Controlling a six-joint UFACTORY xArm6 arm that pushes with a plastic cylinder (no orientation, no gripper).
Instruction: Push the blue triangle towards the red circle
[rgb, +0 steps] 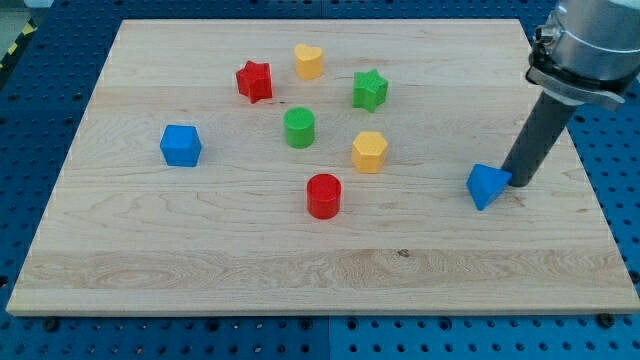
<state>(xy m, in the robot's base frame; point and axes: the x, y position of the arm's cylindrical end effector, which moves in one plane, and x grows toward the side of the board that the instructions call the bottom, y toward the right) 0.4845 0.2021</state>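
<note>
Nearest the camera is bare wood at the bottom edge of the table (300, 285); the closest blocks are the red circle (324, 195) and the blue triangle (487, 185). As end effector, the arm carries a plain dark rod with nothing to open or close, so it grips nothing. My tip (519, 184) rests on the table, touching or just beside the triangle's right side. The triangle lies directly left of my tip; the circle lies well apart, further left along almost the same line.

Up and left of my tip stand a yellow hexagon (369, 151), a green cylinder (299, 128), a green star (370, 90), a yellow heart (308, 61) and a red star (254, 81). A blue cube (180, 145) sits far left.

Risks, as I judge them: the triangle's slanted faces may make it spin or slip off my tip if the push is off-centre, and a path drifting upward could knock the hexagon.
</note>
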